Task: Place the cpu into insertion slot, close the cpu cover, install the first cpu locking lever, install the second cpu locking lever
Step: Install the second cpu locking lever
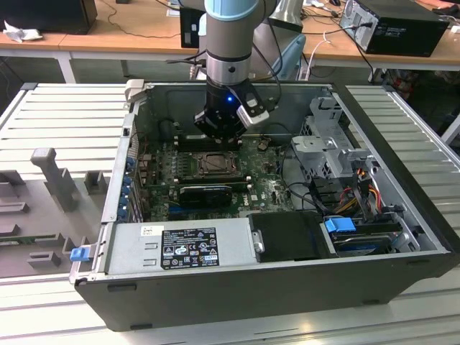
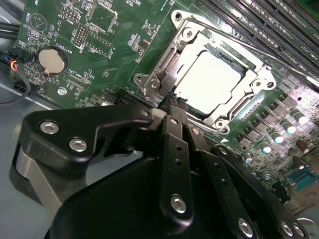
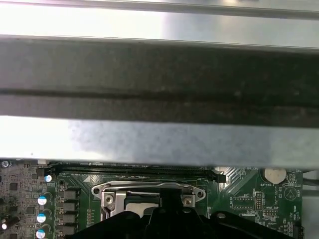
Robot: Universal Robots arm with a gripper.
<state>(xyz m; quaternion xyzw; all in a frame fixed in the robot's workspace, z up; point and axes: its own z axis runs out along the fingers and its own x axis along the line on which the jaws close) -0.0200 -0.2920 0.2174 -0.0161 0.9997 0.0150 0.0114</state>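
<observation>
The end effector [image 2: 175, 102] hangs low inside the open computer case [image 1: 402, 180], its black fingers [image 2: 172, 149] drawn together to a narrow tip with nothing between them, that tip just at the 7 o'clock edge of the insertion slot [image 2: 212, 79] in the second wrist view. The cpu [image 2: 207, 82] lies seated in that slot, its silvery face bright, and the cpu cover [image 2: 234, 52] lies flat around it on the green motherboard [image 2: 99, 55]. In the exterior view the arm [image 1: 230, 43] stands over the socket at the board's 12 o'clock side.

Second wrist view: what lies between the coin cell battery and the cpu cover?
Bare green motherboard with small chips spans from the coin cell battery to the cpu cover.
</observation>
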